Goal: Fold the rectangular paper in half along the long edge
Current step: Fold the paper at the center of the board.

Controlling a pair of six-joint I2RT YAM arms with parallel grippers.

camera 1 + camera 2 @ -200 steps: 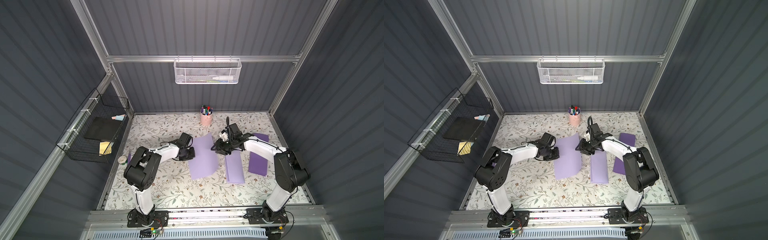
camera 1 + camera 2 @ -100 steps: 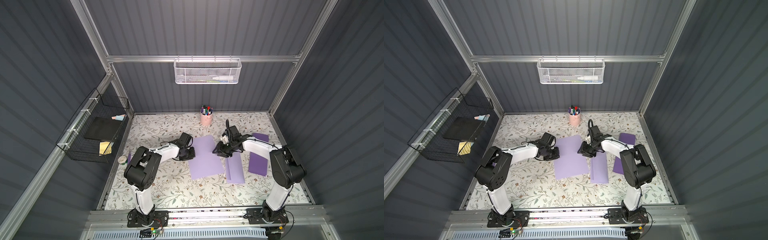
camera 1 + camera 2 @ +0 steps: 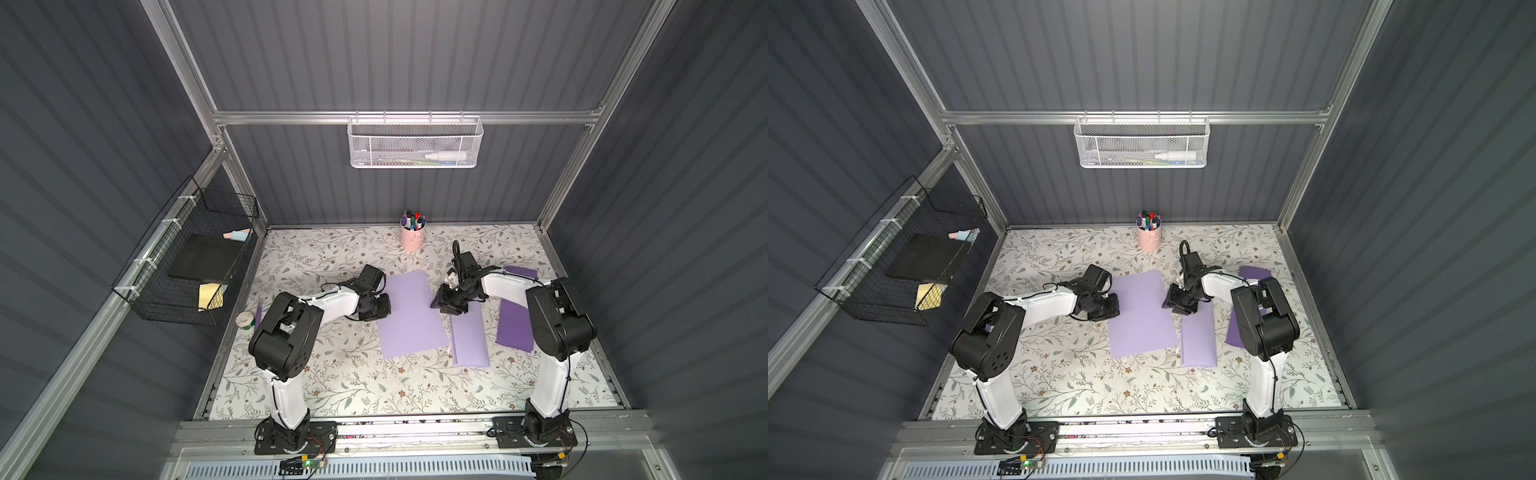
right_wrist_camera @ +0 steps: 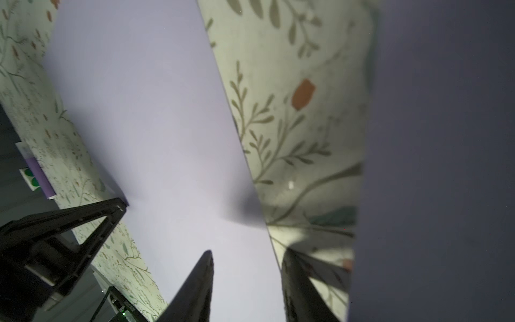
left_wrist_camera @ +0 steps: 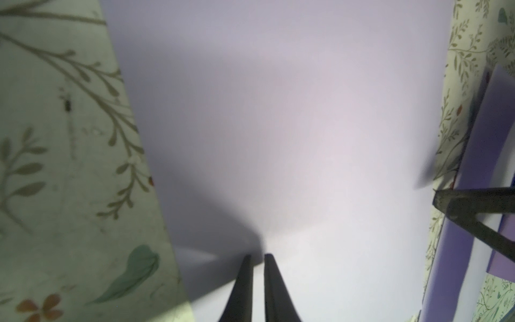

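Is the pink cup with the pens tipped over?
No, the pink cup stands upright at the back of the flowery table, pens poking up.

Dark grey ribbed walls [image 3: 415, 62] are enclosing a floral-covered bench [image 3: 332, 395]. A white mesh basket [image 3: 374, 141] is hanging from an aluminium rail [image 3: 291, 117] above the bench's back edge; a black wire basket [image 3: 178, 305] is hanging beside its left edge.

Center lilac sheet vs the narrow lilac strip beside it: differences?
Center sheet is wide and unfolded; narrow strip is roughly half that width and looks folded. The sheet lies between left gripper and right gripper; the strip lies outside them, past the right gripper. Both lilac, flat on the table.
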